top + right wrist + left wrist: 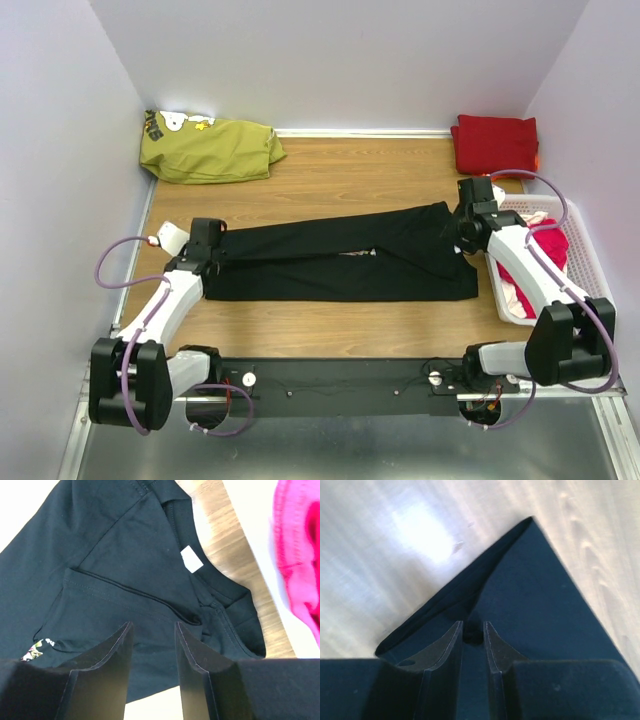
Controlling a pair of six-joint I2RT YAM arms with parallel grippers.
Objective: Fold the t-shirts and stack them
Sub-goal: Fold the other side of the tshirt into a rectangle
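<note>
Folding stage: the black t-shirt [340, 262] lies mostly doubled lengthwise into a long strip across the middle of the tabletop [340, 180]. You look to be finishing the lengthwise fold, before the crosswise one.
Left claw [473, 627]: it is at the hem corner at the strip's left end. The jaws are narrow with a nub of black cloth between the tips. Reads as a pinch, likely drawing the top layer's edge across to finish the lengthwise fold.
Right claw [152, 627]: it hovers low over the collar end with the jaws parted and nothing between them. The cloth lies flat underneath.
Collar end: the neck label [191, 559] faces up and a sleeve is tucked in over the body. A sliver of the multicoloured print [37, 647] peeks out at the fold edge.
Why the ends: each arm works the end on its own side, so you can keep the strip straight and bring one end over the other.
Done pieces: the dark red t-shirt [495, 143] sits folded at the far right corner, and the olive-green shirt [210, 150] sits at the far left corner. You can't tell which one is the stack spot.
Queue: the pink t-shirts [545, 245] are bunched in the white basket [590, 250] at the right edge, beside the right arm for easy reach.
Next move: you'd probably want the right claw down and closed over all layers at the collar edge before lifting.
Risk: the jersey is thin. Catch only the top layer and the fold opens, and the tucked sleeve may slide out.
</note>
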